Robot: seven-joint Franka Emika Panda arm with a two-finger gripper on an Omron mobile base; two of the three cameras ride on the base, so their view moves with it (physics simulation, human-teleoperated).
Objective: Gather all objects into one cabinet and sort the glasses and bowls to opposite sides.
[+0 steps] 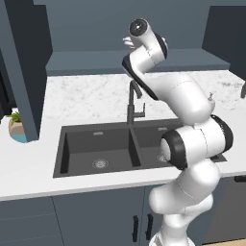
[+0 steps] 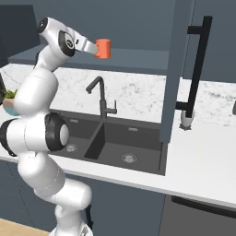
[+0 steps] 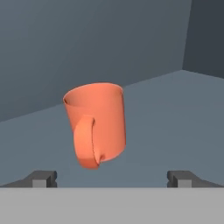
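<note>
Orange cup (image 3: 97, 124): a bright orange mug with a handle that faces the hand camera. It is upright, its open top facing up, over the flat shelf of the cabinet. In the right base view it sits just off the end of the hand, above the shelf's front edge.
Contact under the cup: cannot tell whether its base touches the shelf or hangs just above it.
Gripper (image 3: 112, 178): jaws spread as wide as they go, one fingertip (image 3: 41, 178) low on each side of the cup and both well apart from it. Nothing is held.
Cabinet (image 2: 133, 60): dark slate-blue, with a long flat shelf above the counter and a tall side panel to the right in the hand view.
Arm: reaches up from the base to shelf height, with the hand pointing into the cabinet.
Counter (image 1: 86, 98): white marbled top carrying a dark double sink (image 1: 98, 149) with a black faucet (image 1: 134, 103) at its back edge.
Potted plant (image 1: 17, 127): at the counter's left end, partly hidden behind a dark panel.
Cabinet door (image 2: 177, 69): stands open at the right, with a long black handle (image 2: 198, 64).
</note>
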